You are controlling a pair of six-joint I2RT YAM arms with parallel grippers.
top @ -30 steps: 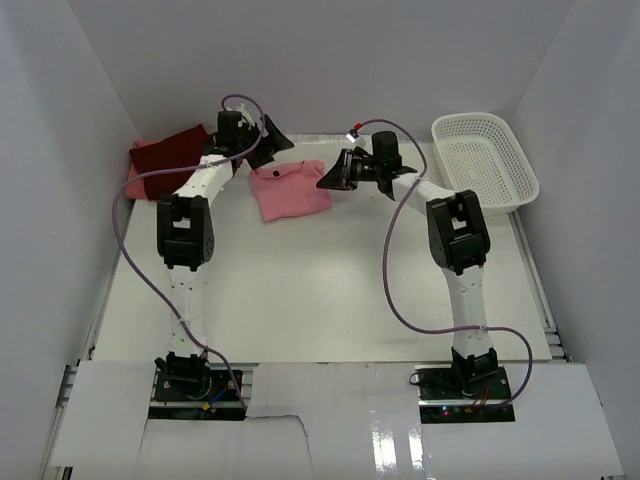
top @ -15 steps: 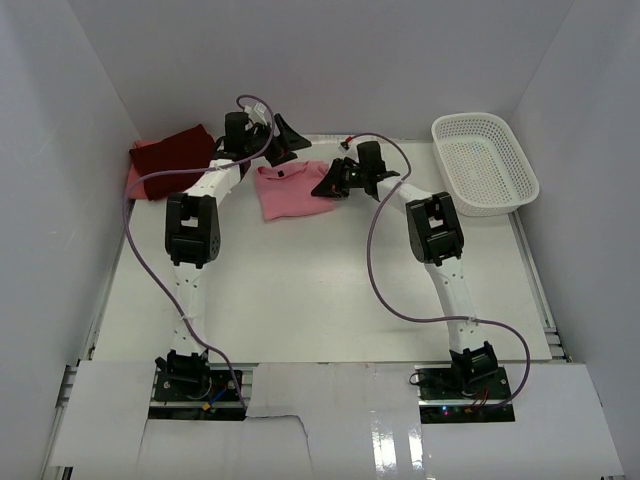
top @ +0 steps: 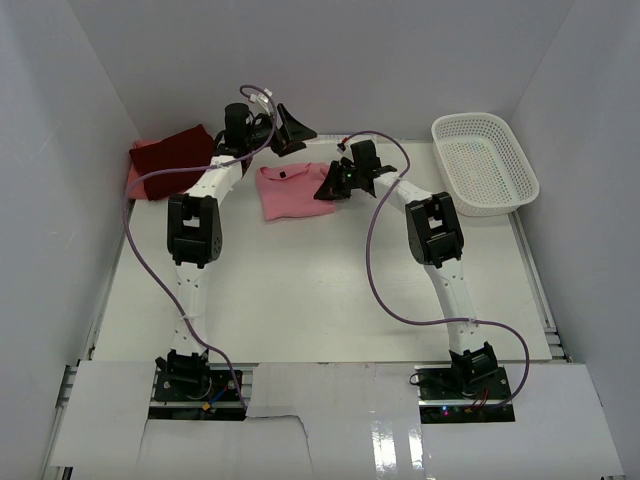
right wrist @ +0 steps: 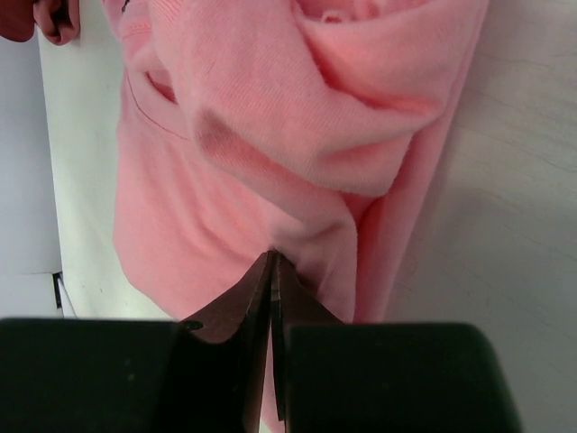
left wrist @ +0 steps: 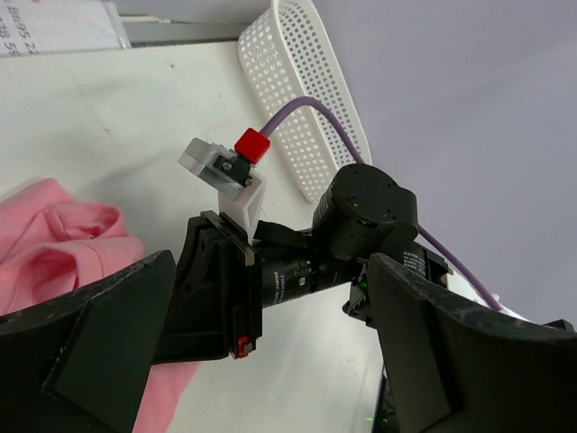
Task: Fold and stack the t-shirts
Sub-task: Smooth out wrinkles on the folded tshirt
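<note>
- the right gripper (top: 325, 190) is the nearer hand. its fingers are pressed together, and in its wrist view the tips (right wrist: 273, 271) are clamped on a pinch of cloth.
- that cloth is the light pink t-shirt (top: 290, 192), lying rumpled on the table (top: 320, 300) towards the far middle. the pinch is on its right edge, so the whole shirt lies to the left of the right gripper.
- the shirt's long axis runs roughly left to right, collar at the far edge, so a pull to the left would probably carry this edge across the body.
- the left gripper (top: 285, 125) hangs above the shirt's far, collar edge. its fingers are wide apart and hold nothing. its wrist view shows the pink cloth (left wrist: 54, 244) low on the left, not between the fingers.
- the dark maroon t-shirt (top: 170, 155) lies in the far left corner, well apart from both hands. the salmon pink t-shirt (top: 134, 180) shows at its near left edge, apparently beneath it.
- the basket (top: 437, 128) sits at the far right.
- writing: a small dark tag (top: 283, 173) at the collar is too small to read. a printed paper strip (left wrist: 54, 23) shows cropped digits, not legible in full. no brand is visible.
</note>
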